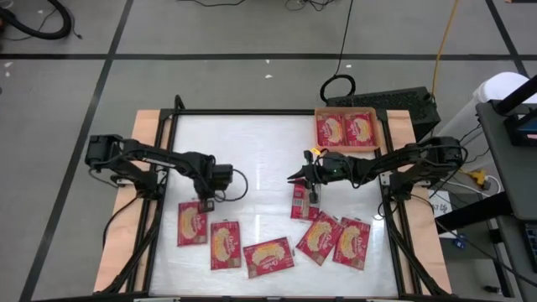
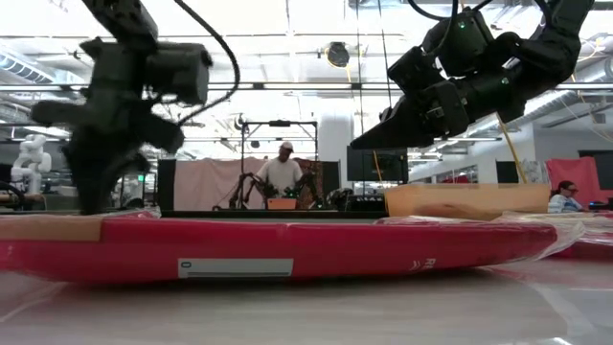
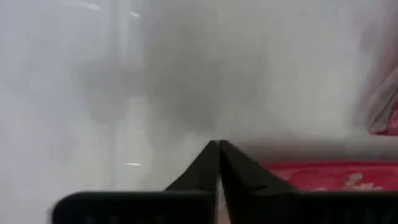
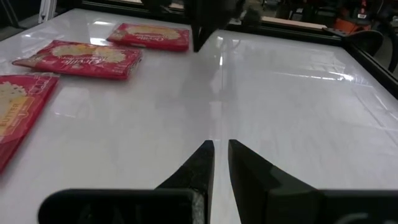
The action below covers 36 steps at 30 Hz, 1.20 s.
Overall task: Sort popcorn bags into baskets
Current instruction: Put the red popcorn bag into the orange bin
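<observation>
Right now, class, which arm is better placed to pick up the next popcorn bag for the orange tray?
Probably the left. Its end effector sits shut at the top edge of the leftmost popcorn bag. The right end effector hangs above bare table, holding nothing, though nearer the orange tray.

popcorn bags on the table (image 1: 268,257): six | popcorn bags in the tray (image 1: 359,129): two, side by side | orange tray (image 1: 346,111): one | robot arms: two | grippers: two, left gripper (image 1: 204,204), right gripper (image 1: 295,177)
</observation>
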Motion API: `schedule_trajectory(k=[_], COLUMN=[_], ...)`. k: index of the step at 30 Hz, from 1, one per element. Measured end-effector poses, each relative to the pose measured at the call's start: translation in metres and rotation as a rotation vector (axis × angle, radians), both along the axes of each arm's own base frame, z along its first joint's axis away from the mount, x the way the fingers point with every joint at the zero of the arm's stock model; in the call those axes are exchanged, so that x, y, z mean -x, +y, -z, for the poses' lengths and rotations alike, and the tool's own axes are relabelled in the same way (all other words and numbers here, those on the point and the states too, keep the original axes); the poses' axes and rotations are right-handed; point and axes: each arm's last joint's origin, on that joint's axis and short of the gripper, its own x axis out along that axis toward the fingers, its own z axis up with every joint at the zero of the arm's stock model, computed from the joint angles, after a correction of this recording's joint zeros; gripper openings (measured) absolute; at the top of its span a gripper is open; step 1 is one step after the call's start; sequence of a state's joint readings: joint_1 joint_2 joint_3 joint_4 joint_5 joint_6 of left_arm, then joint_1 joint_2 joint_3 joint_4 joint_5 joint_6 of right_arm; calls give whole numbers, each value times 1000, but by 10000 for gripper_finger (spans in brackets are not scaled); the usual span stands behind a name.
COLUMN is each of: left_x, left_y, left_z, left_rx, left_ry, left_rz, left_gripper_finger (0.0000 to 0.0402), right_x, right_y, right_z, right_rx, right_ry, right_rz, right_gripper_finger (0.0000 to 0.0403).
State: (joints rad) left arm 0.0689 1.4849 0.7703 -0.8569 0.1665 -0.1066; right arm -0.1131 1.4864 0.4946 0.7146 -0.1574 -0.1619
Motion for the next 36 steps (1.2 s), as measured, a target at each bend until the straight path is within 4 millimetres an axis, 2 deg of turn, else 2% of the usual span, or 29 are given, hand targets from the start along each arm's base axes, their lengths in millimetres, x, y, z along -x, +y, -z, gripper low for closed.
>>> schedule_trajectory(k=[5, 9, 18, 20, 23, 26, 30, 33, 36], left_x=[-4, -6, 9, 14, 19, 22, 25, 29, 28], left_y=[1, -2, -17, -21, -26, -30, -32, -33, -33], left_z=[-25, -38, -23, -17, -10, -3, 9, 13, 13], left_rx=[-29, -26, 0, -6, -6, -1, -4, 34, 51], left_ry=[-23, -65, 39, 64, 83, 72, 57, 61, 54], left_rz=[-55, -77, -61, -42, -5, 16, 24, 51, 55], left_gripper_finger=[11, 45, 225, 252, 268, 261, 225, 170, 89], right_x=[0, 0, 1, 0, 0, 0, 0, 0, 0], right_y=[0, 1, 2, 5, 8, 8, 8, 8, 8], right_z=[0, 1, 2, 2, 2, 2, 2, 1, 1], right_rx=[-18, -19, -54, -49, -46, -45, -38, -28, -23], right_ry=[2, 9, 25, 25, 25, 25, 24, 20, 13], right_rz=[7, 3, 5, -5, -20, -23, -21, -24, -25], right_gripper_finger=[41, 41, 41, 41, 41, 41, 41, 41, 41])
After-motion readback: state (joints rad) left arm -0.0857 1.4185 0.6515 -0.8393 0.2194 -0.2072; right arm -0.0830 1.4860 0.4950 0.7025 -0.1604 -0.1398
